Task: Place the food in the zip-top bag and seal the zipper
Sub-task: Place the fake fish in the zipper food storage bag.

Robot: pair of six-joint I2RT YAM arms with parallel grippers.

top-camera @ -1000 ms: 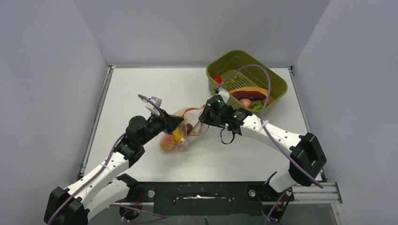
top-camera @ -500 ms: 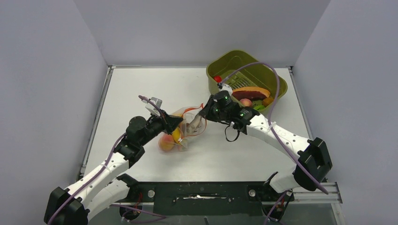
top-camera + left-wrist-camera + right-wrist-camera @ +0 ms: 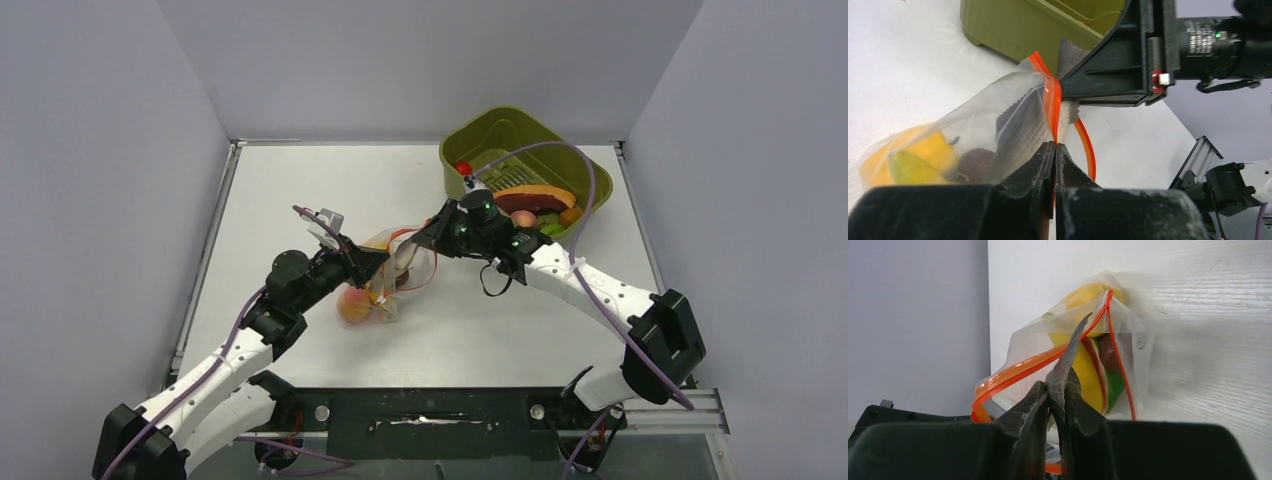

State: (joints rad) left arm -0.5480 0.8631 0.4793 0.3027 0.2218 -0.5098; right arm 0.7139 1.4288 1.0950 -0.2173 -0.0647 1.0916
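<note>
**Bag pinched at its mouth by the left hand while the right puts in a toy fish**

The zip-top bag [image 3: 385, 280] sits about midway between the worktop's [image 3: 300, 180] near and far edges, a little left of centre. Its loaded end rests on the surface and its mouth is drawn up between the two arms. Through the clear plastic show the food: a yellow pepper [image 3: 923, 147], a dark purple piece [image 3: 973, 165], a peach [image 3: 354, 305] and a watermelon slice [image 3: 1105, 375]. The zipper [image 3: 1050, 100] is not pressed together along its whole width. In the wrist views its two orange runs part and loop away from each other, so the mouth gapes.

The left hand [image 3: 1054, 146] has its fingers together, with the orange strip running down between their tips. The right hand [image 3: 1060, 387] comes in from the opposite side, its fingers nearly meeting and clamped on the tail of a grey toy fish that it is putting into the bag's mouth.

The olive-green tub [image 3: 500, 112] stands well apart in the far right corner, with more toy pieces [image 3: 535, 197] inside it.
</note>
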